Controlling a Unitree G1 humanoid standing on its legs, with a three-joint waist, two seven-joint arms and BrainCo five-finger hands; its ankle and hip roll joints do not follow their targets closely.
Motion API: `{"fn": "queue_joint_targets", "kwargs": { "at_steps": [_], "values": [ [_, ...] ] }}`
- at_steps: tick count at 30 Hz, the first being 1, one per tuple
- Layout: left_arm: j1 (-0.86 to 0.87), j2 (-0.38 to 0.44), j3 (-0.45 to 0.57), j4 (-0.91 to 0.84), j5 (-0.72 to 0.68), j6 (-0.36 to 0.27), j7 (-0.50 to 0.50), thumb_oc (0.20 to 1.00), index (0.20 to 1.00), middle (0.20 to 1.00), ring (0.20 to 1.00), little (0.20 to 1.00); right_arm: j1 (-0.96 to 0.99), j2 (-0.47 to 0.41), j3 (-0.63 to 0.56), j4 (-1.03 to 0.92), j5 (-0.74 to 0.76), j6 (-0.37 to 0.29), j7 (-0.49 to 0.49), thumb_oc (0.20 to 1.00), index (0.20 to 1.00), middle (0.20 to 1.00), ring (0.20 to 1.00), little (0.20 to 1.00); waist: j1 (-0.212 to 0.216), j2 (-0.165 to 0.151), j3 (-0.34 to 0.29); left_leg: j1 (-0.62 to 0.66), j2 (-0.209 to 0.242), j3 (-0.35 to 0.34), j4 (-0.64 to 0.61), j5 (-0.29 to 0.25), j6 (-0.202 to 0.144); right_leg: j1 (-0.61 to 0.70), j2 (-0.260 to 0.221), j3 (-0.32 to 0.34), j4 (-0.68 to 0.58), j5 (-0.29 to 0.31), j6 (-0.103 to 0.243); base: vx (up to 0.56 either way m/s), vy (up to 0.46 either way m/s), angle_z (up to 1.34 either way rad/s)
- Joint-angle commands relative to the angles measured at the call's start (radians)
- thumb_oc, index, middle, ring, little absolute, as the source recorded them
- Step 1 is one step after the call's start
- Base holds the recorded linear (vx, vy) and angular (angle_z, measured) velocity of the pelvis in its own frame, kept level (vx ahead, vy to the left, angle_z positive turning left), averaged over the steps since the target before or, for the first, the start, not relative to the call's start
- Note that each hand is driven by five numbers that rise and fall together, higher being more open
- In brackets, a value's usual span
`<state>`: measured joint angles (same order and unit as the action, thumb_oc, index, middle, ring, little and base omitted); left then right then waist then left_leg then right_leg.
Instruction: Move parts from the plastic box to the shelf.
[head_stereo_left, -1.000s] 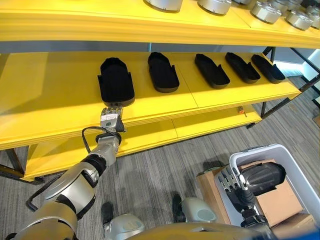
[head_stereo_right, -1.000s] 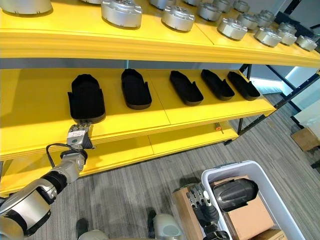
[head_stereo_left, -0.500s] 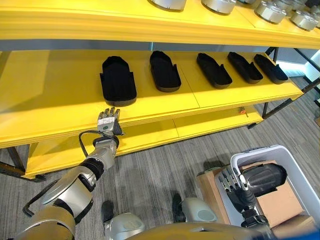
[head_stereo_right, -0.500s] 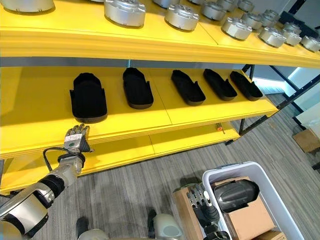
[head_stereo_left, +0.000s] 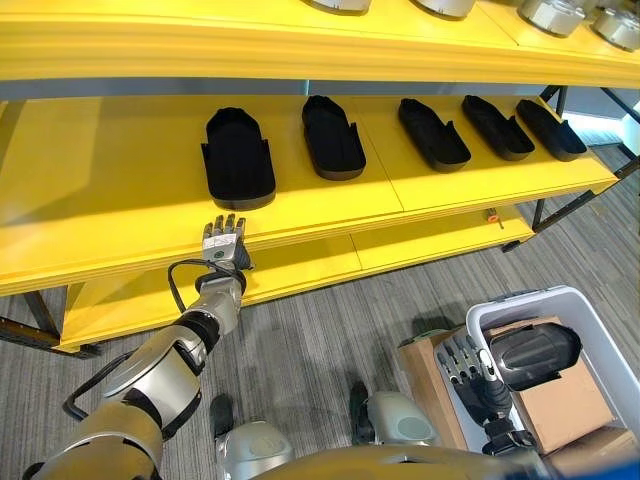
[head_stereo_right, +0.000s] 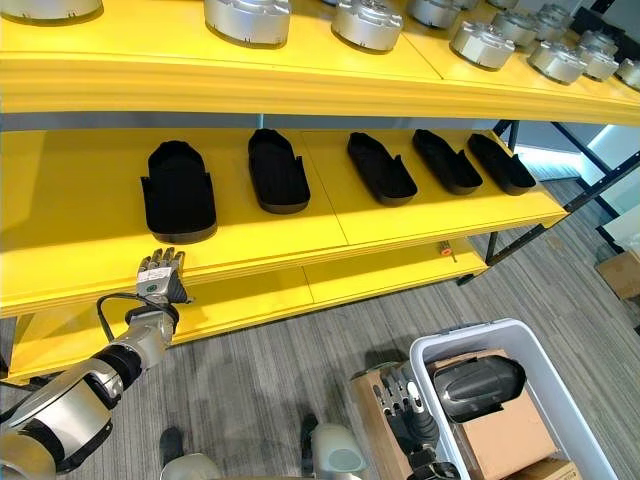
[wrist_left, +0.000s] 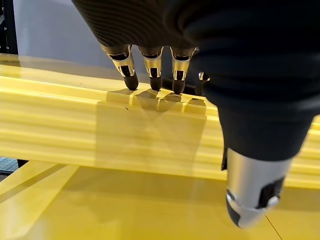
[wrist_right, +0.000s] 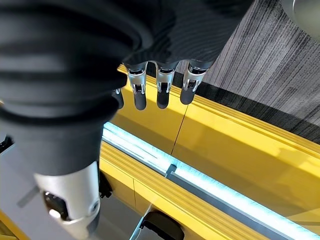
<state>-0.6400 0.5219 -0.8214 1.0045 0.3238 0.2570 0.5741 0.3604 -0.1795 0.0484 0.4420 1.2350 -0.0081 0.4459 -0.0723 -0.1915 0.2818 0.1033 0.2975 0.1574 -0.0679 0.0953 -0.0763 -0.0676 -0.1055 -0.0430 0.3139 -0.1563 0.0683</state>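
Several black shoe-shaped parts lie in a row on the yellow middle shelf (head_stereo_left: 120, 190); the leftmost black part (head_stereo_left: 238, 158) is nearest my left hand. That left hand (head_stereo_left: 224, 243) is open and held up in front of the shelf's front edge, just below this part and holding nothing; its straight fingers (wrist_left: 151, 64) point at the yellow edge. One more black part (head_stereo_left: 530, 355) rests in the white plastic box (head_stereo_left: 520, 300) at the lower right. My right hand (head_stereo_left: 470, 370) hangs open just left of the box, its fingers (wrist_right: 162, 82) straight and empty.
Round silver metal parts (head_stereo_right: 248, 18) stand along the top shelf. A brown cardboard piece (head_stereo_left: 560, 405) lies in the plastic box under the black part, and a cardboard box (head_stereo_left: 420, 370) stands against its left side. Grey carpet (head_stereo_left: 320, 330) lies between shelf and box.
My left hand has barely moved and hangs just off the shelf's front edge. The right hand and the box's part have not moved.
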Motion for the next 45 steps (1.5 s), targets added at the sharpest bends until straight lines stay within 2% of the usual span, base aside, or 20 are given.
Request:
{"fn": "queue_joint_targets", "kwargs": {
  "at_steps": [1, 10, 45],
  "values": [
    [-0.109, 0.058, 0.047, 0.021, -0.013, -0.023, 0.001, 1.000, 1.000, 1.000, 1.000, 1.000, 0.001, -0.021, -0.035, -0.119, 0.043, -0.032, 0.008, 1.000, 1.000, 1.000, 1.000, 1.000, -0.034, -0.085, 0.038, 0.131, 0.079, -0.034, -0.019, -0.086, -0.016, 0.095, -0.056, -0.003, -0.296, 0.254, -0.070, 0.00, 0.000, 0.00],
    [-0.161, 0.055, 0.027, 0.067, -0.040, -0.025, 0.001, 1.000, 1.000, 1.000, 1.000, 1.000, 0.009, -0.031, -0.026, -0.123, 0.042, -0.033, 0.009, 1.000, 1.000, 1.000, 1.000, 1.000, -0.038, -0.092, 0.048, 0.134, 0.080, -0.030, -0.019, -0.087, -0.016, 0.093, -0.055, -0.001, -0.292, 0.254, -0.068, 0.00, 0.000, 0.00],
    [-0.457, -0.076, -0.053, 0.349, -0.201, -0.050, -0.007, 1.000, 1.000, 1.000, 1.000, 1.000, 0.020, -0.075, 0.013, -0.073, 0.009, -0.022, 0.032, 1.000, 1.000, 1.000, 1.000, 1.000, -0.062, -0.120, 0.064, 0.158, 0.082, -0.023, -0.019, -0.088, -0.015, 0.080, -0.050, 0.007, -0.272, 0.261, -0.068, 0.00, 0.000, 0.00]
  ]
}}
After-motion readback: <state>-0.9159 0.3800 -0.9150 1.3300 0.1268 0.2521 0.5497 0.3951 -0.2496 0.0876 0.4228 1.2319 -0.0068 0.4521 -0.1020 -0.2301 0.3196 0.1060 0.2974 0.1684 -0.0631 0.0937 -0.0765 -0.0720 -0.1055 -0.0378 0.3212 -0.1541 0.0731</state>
